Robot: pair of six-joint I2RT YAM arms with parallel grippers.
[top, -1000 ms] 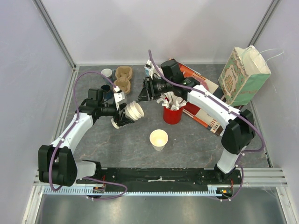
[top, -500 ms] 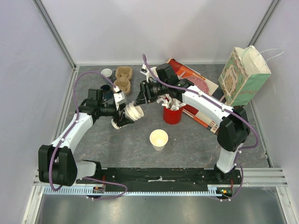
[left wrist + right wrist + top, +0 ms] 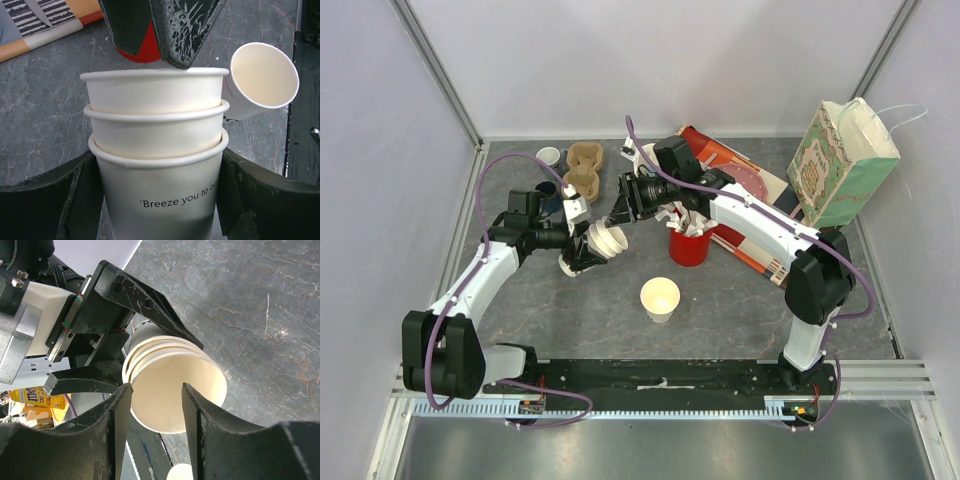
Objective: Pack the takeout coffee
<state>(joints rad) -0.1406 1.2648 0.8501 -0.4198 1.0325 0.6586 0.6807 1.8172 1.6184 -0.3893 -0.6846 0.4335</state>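
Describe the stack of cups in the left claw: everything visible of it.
The stack of cups is three white paper cups nested together, rolled rims stepped, no lids. Dark lettering on the outermost reads 'Breeze you to', then curves out of sight. The left claw clamps the outermost cup on both sides, holding the stack in the air, tipped sideways, mouth toward the right claw, whose open fingers sit at the innermost rim; contact cannot be told.
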